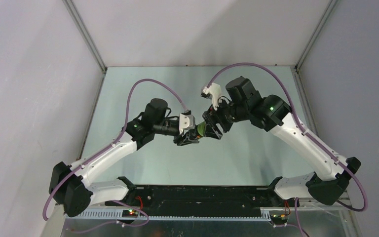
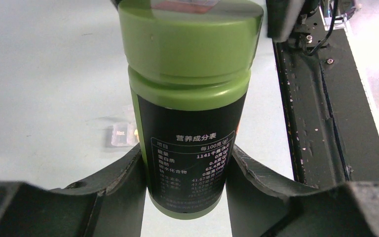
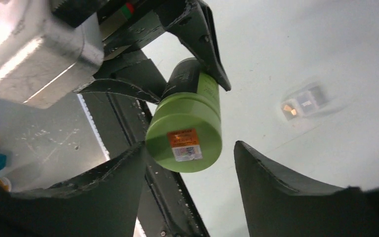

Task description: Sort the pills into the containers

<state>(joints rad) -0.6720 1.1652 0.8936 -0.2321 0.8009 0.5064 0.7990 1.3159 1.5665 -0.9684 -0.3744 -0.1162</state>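
Your left gripper [image 2: 186, 154] clamped the green bottle [image 2: 190, 94] by its labelled body above the table [image 2: 44, 69], while your right gripper [image 3: 190, 147] stood open around its cap [image 3: 183, 133]. The clear containers [image 3: 303, 102] lay on the table, an orange pill [image 3: 288, 108] at one end.

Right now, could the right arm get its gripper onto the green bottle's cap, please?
Probably yes: the right gripper has a finger on each side of the cap, with nothing else between, while the left gripper holds the green bottle by its body.
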